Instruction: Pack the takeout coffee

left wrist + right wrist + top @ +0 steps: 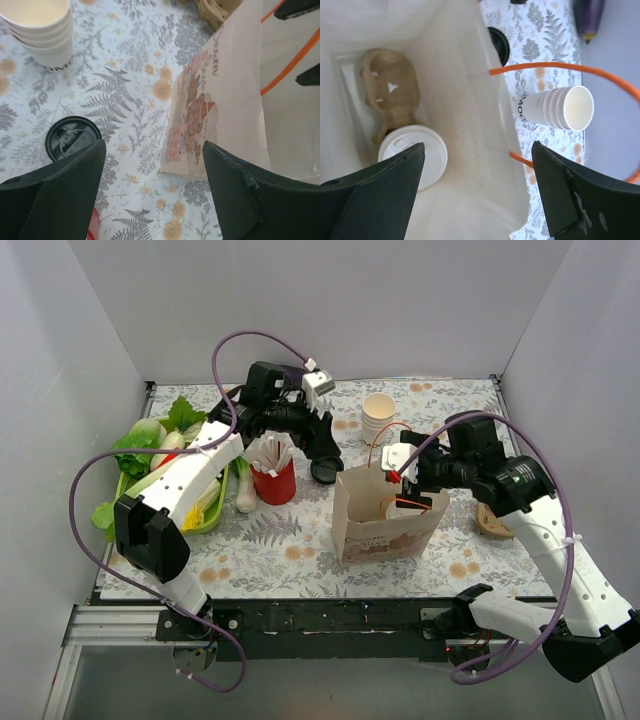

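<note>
The takeout coffee [415, 156], a cream cup with a white lid, stands inside the open paper bag [470, 100] beside a brown cardboard carrier [390, 90]. My right gripper [477, 150] is open and empty above the bag's mouth, its fingers either side of the bag's wall and orange handle [555, 65]. In the top view the right gripper [412, 495] hangs over the bag [385, 525]. My left gripper [155, 150] is open and empty above the table, between the flat black lid [72, 137] and the bag [220, 100]. It also shows in the top view [325, 452].
A stack of lidless cream cups [378, 415] stands behind the bag. A red cup with sticks [272, 480] and a green tray of vegetables [205, 515] are at the left. A brown carrier piece [495, 522] lies at the right. An eggplant [590, 17] lies beyond the cups.
</note>
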You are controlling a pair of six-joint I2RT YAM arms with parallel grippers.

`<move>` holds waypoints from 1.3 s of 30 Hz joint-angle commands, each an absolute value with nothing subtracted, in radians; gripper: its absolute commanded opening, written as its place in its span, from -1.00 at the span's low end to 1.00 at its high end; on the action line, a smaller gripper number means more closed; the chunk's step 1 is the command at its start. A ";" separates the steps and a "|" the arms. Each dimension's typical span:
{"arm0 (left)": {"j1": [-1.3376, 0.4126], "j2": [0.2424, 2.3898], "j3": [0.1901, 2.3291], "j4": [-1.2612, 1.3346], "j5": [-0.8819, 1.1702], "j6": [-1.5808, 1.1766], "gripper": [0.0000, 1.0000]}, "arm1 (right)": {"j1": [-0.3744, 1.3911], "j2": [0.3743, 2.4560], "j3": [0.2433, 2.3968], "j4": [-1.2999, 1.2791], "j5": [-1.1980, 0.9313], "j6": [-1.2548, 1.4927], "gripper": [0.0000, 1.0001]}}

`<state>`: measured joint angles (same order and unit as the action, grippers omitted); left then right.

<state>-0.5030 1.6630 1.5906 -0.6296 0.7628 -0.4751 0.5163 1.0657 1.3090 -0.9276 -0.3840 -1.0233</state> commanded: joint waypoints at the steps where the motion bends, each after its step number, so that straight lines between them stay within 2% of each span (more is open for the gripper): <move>1: -0.500 1.582 1.707 -0.669 0.638 -0.503 0.59 | 0.522 1.028 1.390 -0.844 -0.385 -0.914 0.88; 8: -0.492 1.522 1.809 -0.886 0.424 -0.442 0.58 | 0.520 0.986 1.422 -0.752 -0.361 -0.833 0.87; 14: -0.456 1.447 1.778 -0.992 0.259 -0.407 0.52 | 0.520 0.904 1.364 -0.465 -0.255 -0.658 0.84; 19: -0.431 1.456 1.790 -1.057 0.303 -0.368 0.30 | 0.517 0.899 1.388 -0.356 -0.213 -0.553 0.80; 23: -0.431 1.492 1.802 -1.087 0.331 -0.353 0.20 | 0.514 0.899 1.393 -0.350 -0.215 -0.557 0.79; 28: -0.431 1.650 1.933 -1.169 0.336 -0.367 0.03 | 0.506 0.899 1.368 -0.322 -0.198 -0.584 0.79; 39: -0.433 1.720 1.948 -1.158 0.319 -0.390 -0.03 | 0.460 0.877 1.322 -0.295 -0.198 -0.577 0.78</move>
